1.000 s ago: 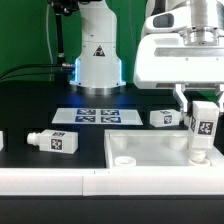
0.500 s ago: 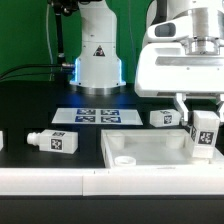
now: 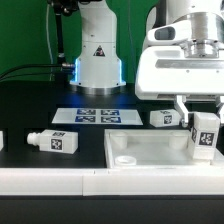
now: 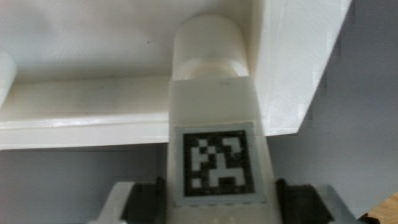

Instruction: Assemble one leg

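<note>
- So, starting at the exterior view's left: a spare leg [image 3: 55,141] lies on its side on the black bench [image 3: 30,105], well apart from the action.
- Next over, the marker board [image 3: 95,116] sits flat mid-bench. Just past it a second spare leg [image 3: 163,118] is lying down too, near the far rim of the tabletop [image 3: 140,150].
- The tabletop is up front, rim up, with a round socket [image 3: 125,160] showing near its left corner.
- Far right is the real business — the hand [image 3: 205,108] is clamped on the leg [image 3: 205,135], holding it upright at the tabletop's right corner. The wrist view agrees: the fingers [image 4: 134,197] pinch the leg's sides, and its rounded tip is nosed right into that corner.
- What changed: compared with a second ago, the hand has dropped a bit. Over the last half second it's basically frozen.
- My read — the lowering looks done and the leg is probably sitting at its corner hole, so letting go of it is likely what's next. I can't see the tip's actual contact, so alignment is a guess.
</note>
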Controlling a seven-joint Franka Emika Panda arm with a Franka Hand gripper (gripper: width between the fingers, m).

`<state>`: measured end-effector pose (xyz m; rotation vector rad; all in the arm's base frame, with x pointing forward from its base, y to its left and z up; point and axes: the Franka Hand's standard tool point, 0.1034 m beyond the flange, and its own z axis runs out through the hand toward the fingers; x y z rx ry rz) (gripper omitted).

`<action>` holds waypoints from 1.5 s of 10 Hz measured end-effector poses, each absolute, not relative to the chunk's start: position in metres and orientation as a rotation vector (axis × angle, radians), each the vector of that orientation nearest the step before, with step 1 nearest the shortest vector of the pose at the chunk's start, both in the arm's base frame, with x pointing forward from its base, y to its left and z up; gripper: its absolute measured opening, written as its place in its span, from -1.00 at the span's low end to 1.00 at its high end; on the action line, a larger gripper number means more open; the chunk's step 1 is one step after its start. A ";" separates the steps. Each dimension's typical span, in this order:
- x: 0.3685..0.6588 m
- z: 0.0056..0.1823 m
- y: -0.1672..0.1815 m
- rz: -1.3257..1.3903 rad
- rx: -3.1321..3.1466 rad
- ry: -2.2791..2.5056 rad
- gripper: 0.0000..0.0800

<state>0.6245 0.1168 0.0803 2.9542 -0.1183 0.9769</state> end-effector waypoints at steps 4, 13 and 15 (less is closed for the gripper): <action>0.625 0.081 0.116 0.970 2.955 -0.113 0.55; 0.644 0.093 0.105 0.145 3.127 -0.262 0.62; 0.647 0.090 0.107 0.078 3.121 -0.274 0.62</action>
